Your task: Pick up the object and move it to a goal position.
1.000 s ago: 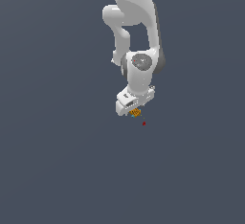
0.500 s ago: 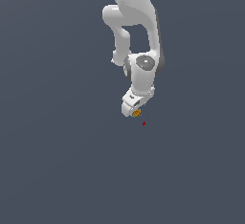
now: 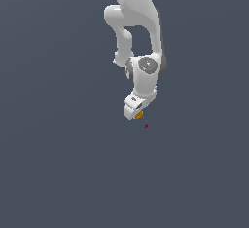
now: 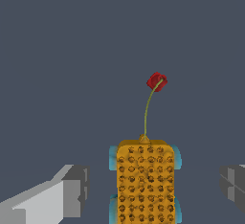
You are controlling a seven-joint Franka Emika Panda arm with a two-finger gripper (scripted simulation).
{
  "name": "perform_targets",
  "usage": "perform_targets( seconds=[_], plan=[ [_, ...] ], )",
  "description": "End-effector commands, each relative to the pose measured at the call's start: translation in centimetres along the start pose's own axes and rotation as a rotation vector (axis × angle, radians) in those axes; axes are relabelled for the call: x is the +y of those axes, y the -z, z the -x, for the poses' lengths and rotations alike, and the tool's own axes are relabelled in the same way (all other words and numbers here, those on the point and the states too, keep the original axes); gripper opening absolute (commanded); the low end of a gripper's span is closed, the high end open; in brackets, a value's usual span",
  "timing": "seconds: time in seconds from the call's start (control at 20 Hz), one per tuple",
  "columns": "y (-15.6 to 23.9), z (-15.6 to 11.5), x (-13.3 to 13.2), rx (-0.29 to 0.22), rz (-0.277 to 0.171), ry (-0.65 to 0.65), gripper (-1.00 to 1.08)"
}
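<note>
The tool [image 3: 135, 113] hung at the end of the white arm [image 3: 138, 37], pointing down and slightly toward the exterior view's left. In the wrist view its two grey fingers [image 4: 67, 192] stood well apart, one on each side of the object [image 4: 145, 182], with clear dark gaps between each finger and the object's sides, so the jaws looked wide open and touched nothing that could be seen. Yet in the exterior view the object [image 3: 139, 116] sat right against the tool's tip, resting on the ground; whether anything gripped it could not be told.

The object was an orange-yellow block covered in small dark dimples, with teal bumps at its corners. A thin greenish stalk rose from its far end and curved up to a small dark red flower head.

In the exterior view the flower head [image 3: 146, 125] was a tiny red dot just below the block and a little toward the exterior view's right, near it. Everything around was a flat dark grey-blue ground [image 3: 58, 163] with no visible edges or corners.
</note>
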State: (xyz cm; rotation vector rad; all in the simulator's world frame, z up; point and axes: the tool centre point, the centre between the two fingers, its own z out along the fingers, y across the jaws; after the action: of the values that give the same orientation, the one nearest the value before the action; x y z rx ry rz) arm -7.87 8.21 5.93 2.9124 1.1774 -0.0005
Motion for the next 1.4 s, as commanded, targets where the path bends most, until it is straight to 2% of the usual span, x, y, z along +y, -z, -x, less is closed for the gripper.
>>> perform_targets(
  seconds=[0.0, 0.3, 0.6, 0.65, 1.35],
  plan=[
    [-0.8, 0.0, -0.1, -0.001, 0.0, 0.001, 1.0],
    [-3.5, 0.1, -0.1, 0.0, 0.0, 0.005, 1.0],
    [-4.4, 0.1, -0.1, 0.0, 0.0, 0.005, 1.0],
    [-4.4, 0.1, -0.1, 0.0, 0.0, 0.005, -1.0],
    [-4.0, 0.3, 0.1, 0.001, 0.001, 0.005, -1.0]
  ],
)
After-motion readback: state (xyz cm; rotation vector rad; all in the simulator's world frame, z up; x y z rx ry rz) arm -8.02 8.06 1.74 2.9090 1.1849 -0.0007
